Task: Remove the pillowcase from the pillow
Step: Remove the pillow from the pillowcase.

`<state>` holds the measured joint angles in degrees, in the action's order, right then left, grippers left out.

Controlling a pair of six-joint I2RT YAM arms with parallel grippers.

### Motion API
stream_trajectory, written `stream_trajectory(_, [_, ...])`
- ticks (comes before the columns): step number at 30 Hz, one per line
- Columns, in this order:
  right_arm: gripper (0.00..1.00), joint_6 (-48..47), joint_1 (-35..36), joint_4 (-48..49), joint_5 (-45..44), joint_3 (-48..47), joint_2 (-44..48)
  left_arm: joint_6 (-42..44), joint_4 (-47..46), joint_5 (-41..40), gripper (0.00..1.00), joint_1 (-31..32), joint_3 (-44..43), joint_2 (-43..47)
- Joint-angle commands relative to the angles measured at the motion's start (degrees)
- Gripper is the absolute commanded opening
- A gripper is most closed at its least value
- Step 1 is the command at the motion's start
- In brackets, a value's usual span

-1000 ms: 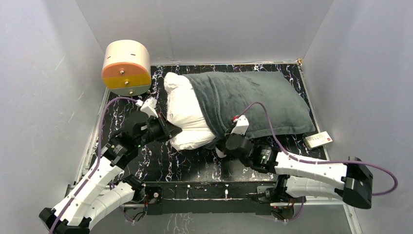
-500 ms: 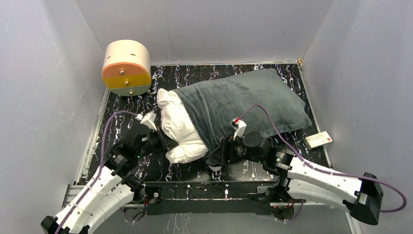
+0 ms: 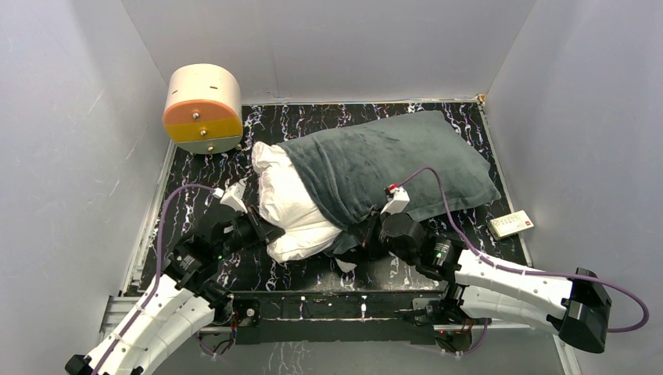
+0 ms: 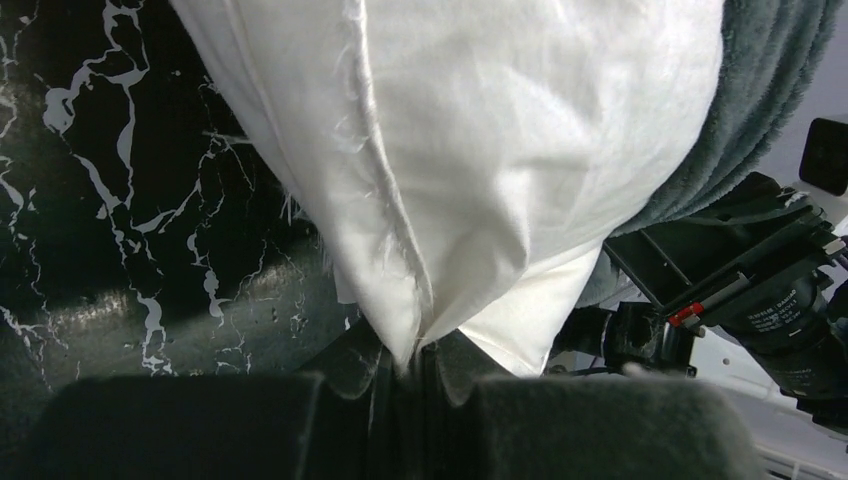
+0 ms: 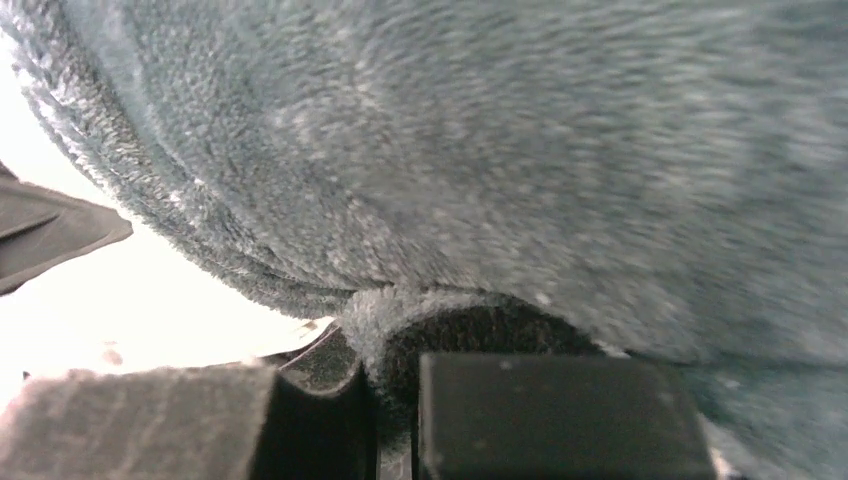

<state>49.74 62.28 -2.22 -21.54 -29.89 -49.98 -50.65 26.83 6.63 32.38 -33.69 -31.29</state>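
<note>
The white pillow [image 3: 285, 205] sticks out of the left end of the dark grey-green pillowcase [image 3: 391, 160], which covers the rest of it across the mat. My left gripper [image 3: 262, 231] is shut on the pillow's near left corner; in the left wrist view the white fabric [image 4: 450, 150] pinches down into the closed gripper [image 4: 415, 365]. My right gripper [image 3: 361, 241] is shut on the pillowcase's open hem at the near edge; in the right wrist view the plush hem [image 5: 500, 180] folds into the closed gripper [image 5: 392, 385]. The zebra face is hidden.
A cream-and-orange cylinder [image 3: 203, 108] stands at the back left corner. A small white box [image 3: 511, 223] lies at the right edge of the black marbled mat [image 3: 297, 262]. Grey walls close in the left, back and right sides.
The pillow and case were dragged toward the near left and tilted. The right gripper turned a little but stayed at about the same place on the hem. The left gripper pulled nearer with the pillow corner.
</note>
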Motion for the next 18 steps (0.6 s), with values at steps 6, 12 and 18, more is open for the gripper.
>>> stream_trajectory(6, [0.13, -5.42, -3.23, -15.51, -19.82, -5.14, -0.31, -1.68, 15.32, -18.8, 0.0, -0.39, -4.67, 7.68])
stream_trajectory(12, [0.6, -15.09, -3.22, -9.37, 5.62, -8.03, 7.28, 1.31, 8.18, -8.24, 0.0, -0.39, -0.94, 6.25])
stream_trajectory(18, [0.69, -21.48, -3.22, -8.0, 17.45, -17.57, 7.51, -0.97, 7.18, -5.56, 0.37, -0.38, 3.0, 7.44])
